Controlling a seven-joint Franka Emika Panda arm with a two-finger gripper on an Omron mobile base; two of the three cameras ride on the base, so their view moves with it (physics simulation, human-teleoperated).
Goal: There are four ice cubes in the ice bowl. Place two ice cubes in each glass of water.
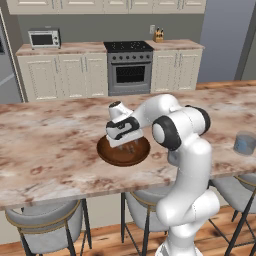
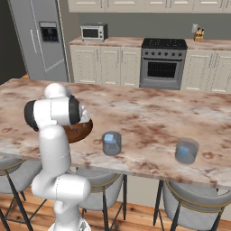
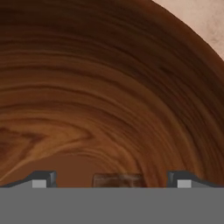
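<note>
Gripper (image 3: 111, 181) down inside wide dark-brown wooden bowl (image 1: 112, 155), jaws wide apart around translucent cube (image 3: 118, 180); next: close gently.

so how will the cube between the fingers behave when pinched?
The ice cube looks small and smooth-faced, so it will likely be slippery and could squirt out of a loose pinch. It sits on the ice bowl's curved floor, so a nudge would probably slide it. Likely rigid and light.

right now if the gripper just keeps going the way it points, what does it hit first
Probably the ice bowl: the open gripper points down into its wooden inside. A small brownish block, maybe an ice cube, sits between the fingertips and might be met first.
</note>
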